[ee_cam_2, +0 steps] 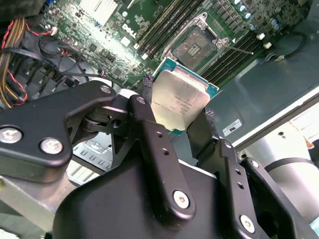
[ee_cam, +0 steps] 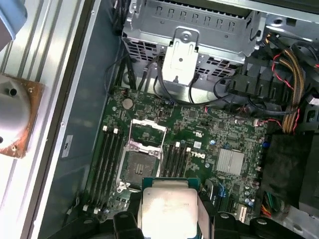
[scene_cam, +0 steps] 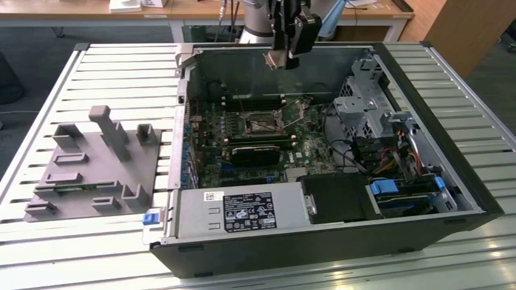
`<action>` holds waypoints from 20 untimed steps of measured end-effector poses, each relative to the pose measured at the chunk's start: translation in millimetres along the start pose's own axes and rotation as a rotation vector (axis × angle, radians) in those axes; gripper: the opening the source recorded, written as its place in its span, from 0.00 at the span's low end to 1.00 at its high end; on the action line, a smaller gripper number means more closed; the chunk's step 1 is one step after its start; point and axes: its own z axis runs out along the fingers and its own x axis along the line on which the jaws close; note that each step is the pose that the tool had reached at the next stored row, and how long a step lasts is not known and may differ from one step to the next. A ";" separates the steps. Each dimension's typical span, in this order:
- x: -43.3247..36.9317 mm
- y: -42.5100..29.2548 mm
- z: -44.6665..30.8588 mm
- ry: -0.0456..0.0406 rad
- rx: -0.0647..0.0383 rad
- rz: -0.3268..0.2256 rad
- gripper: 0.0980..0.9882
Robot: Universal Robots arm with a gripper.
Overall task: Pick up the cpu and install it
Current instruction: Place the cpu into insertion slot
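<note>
Lying on its side on the slatted table (scene_cam: 121, 72), the case (scene_cam: 455, 130) has its open face turned up, which gives an arm working from above a clear way down to the board (scene_cam: 241, 160). A grey fixture (scene_cam: 89, 163) with slots and posts sits on the table to the exterior view's left of the case, probably a rest for parts awaiting fitting. The gripper (scene_cam: 283, 59) hangs over the inside of the case, well clear of the board. Its socket (ee_cam: 138, 167) lies bare between the memory slots with the retaining frame swung up, so it looks ready to receive a chip. The fingers (ee_cam_2: 145, 112) pinch the cpu (ee_cam_2: 179, 97) by two opposite edges. That keeps its silver lid and its underside untouched, and holds it flat, facing the board, offset from the socket.
</note>
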 end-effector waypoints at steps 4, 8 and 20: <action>0.0 -0.1 0.7 -0.0035 -0.001 0.047 0.49; 0.3 -0.4 4.0 -0.0068 -0.002 0.087 0.49; 7.4 -3.9 23.0 -0.0102 0.001 0.127 0.49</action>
